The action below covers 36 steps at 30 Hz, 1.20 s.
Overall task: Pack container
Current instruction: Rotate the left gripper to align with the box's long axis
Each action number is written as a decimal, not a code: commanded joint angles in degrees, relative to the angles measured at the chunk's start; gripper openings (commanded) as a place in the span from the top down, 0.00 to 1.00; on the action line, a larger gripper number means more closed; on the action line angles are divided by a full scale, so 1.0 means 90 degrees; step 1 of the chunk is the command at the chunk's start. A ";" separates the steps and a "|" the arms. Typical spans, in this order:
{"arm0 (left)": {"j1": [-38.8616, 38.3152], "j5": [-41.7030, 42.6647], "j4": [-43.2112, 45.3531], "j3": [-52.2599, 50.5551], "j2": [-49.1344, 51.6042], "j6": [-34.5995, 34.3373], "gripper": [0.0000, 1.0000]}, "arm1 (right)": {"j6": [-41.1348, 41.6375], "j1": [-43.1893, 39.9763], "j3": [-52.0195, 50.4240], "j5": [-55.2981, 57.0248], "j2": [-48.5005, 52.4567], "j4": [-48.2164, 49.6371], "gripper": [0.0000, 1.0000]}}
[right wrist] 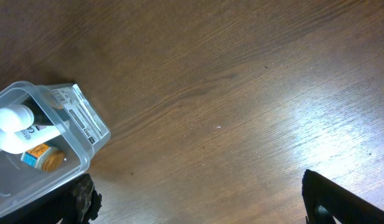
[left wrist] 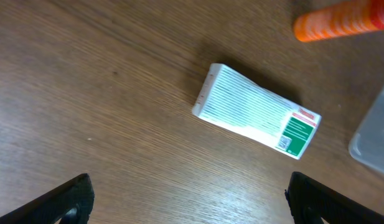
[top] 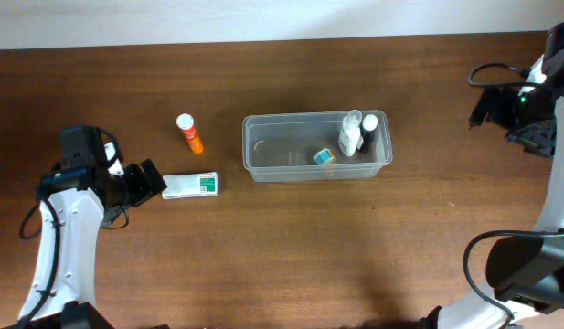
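While both arms hang over the table (top: 291, 265), neither of them holds anything. The left arm rises from the lower left edge of the overhead view and bends to the right, so the left end effector (top: 158, 180) sits low over the wood and faces a white box (top: 190, 185) with a green end. Its two fingers (left wrist: 67, 199) stand wide apart. In the left wrist view the box lies further ahead of them and is not touched. The right arm comes up along the right edge and turns inward near the far side of the table. The right end effector (top: 483, 103) faces left, well apart from every object, its fingers also wide apart with only bare wood between them.

I count two arms, one container, one box, one orange tube, and three things inside the container. The container (top: 291, 174), a clear plastic tub, lies in the middle of the table with its long side running left to right. In its right end stand two bottles close together, a white one (top: 351, 137) and a darker one with a white cap (top: 369, 128). One small jar (top: 324, 157) with a blue-green label lies on the bottom beside them. The orange tube (top: 189, 133), which has a white cap, stands upright to the left of the container, just behind the box and apart from both.
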 commanded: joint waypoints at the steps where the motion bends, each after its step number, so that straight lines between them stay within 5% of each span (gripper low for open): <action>1: -0.0039 0.0352 0.0002 0.0107 0.0015 0.0308 0.01 | 0.0029 -0.0032 -0.0002 0.0078 0.0017 0.0000 0.02; 12: -0.0039 0.1632 0.0039 0.0107 0.0015 -0.0656 0.00 | 0.0029 -0.0029 -0.0002 0.0080 0.0017 0.0000 0.02; 19: -0.0039 0.0296 -0.1258 0.0104 0.0015 -0.4214 0.01 | 0.0029 -0.0029 -0.0002 0.0078 0.0017 0.0000 0.02; 31: -0.0325 0.1059 -0.0799 0.0104 0.0019 -0.4534 0.01 | 0.0029 -0.0029 -0.0002 0.0080 0.0017 -0.0002 0.02; 36: -0.1010 0.0600 -0.0566 0.0104 0.0022 -0.5644 0.01 | 0.0029 -0.0032 -0.0002 0.0078 0.0017 0.0000 0.02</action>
